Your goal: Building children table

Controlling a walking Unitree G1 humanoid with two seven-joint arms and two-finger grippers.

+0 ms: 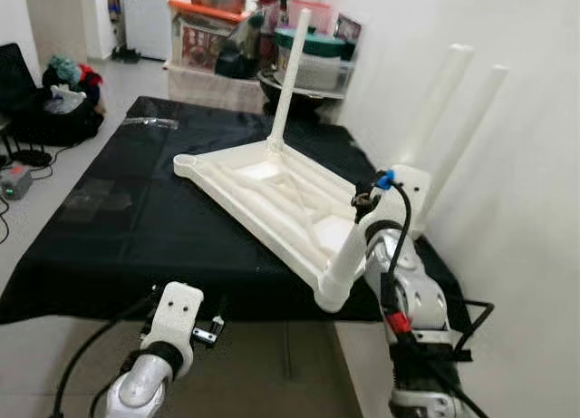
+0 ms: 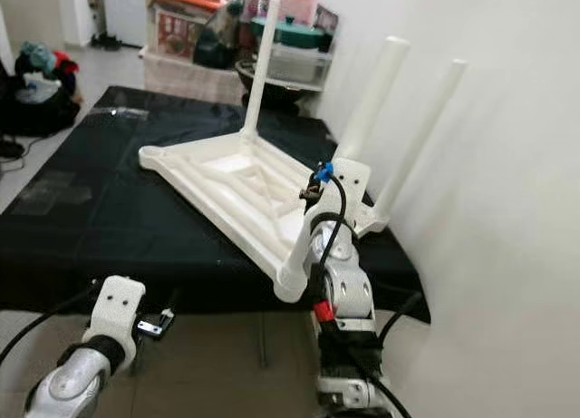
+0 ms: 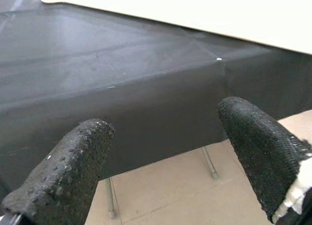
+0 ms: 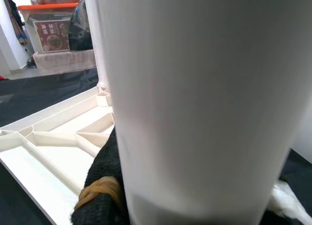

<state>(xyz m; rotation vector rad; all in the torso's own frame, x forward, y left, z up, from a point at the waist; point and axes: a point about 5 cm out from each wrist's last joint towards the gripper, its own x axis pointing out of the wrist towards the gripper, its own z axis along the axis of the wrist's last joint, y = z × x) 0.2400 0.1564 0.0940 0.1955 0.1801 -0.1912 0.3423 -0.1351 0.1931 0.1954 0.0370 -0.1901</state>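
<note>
A white children's tabletop (image 1: 272, 196) lies upside down on the black-clothed work table (image 1: 127, 228). One white leg (image 1: 292, 78) stands upright at its far corner, and another leg (image 1: 471, 128) rises by the wall on the right. My right gripper (image 1: 373, 214) is shut on a third long leg (image 1: 439, 101), whose lower end meets the tabletop's near corner (image 1: 333, 286). In the right wrist view this leg (image 4: 195, 103) is very close, with a black finger (image 4: 105, 186) pressed against it. My left gripper (image 1: 207, 332) is open level with the work table's front edge, with nothing between its fingers (image 3: 63, 171).
A white wall (image 1: 535, 209) runs close along the right. Storage boxes and containers (image 1: 272, 37) crowd the back. Bags (image 1: 59, 92) and a small grey device (image 1: 14, 180) sit on the floor at left. The left half of the black cloth is bare.
</note>
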